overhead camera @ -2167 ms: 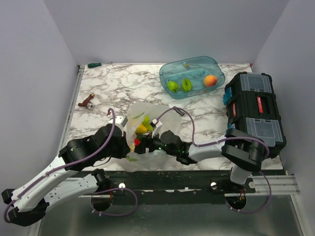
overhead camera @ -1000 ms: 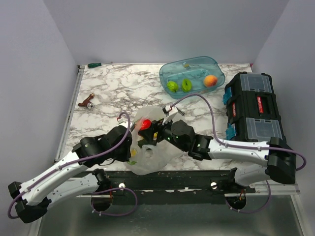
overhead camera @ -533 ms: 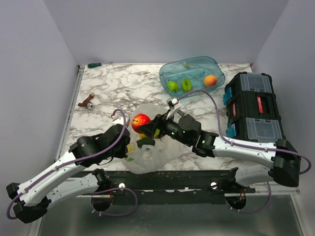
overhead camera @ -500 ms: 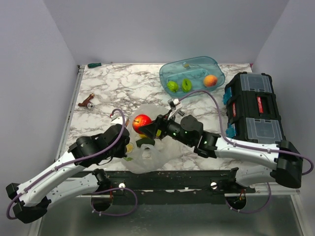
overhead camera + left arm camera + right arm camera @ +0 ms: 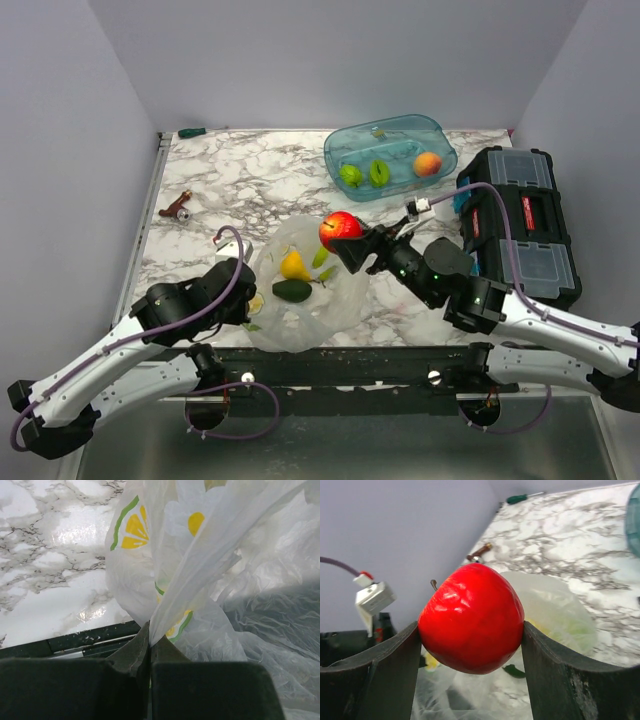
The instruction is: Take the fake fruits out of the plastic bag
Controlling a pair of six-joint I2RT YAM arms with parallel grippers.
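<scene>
**Marble Table and What Sits on It**

The table (image 5: 220, 175) has a white top veined with grey marbling, and a pale metal rail runs down its left side. A green-handled screwdriver (image 5: 190, 132) lies at the far left corner. Nearer, along the left side, rests a small brown piece (image 5: 177, 209) (too small to identify). A see-through teal tub (image 5: 395, 135) sits toward the far right. Just beside it, along the right edge, stands a black toolbox (image 5: 545, 215) with clear lid compartments. The bag (image 5: 300, 315), thin crinkly plastic printed with lemon slices, lies spread by the middle of the near edge, a short gap from the tub. Its near-left part is gathered into a fold.
</scene>
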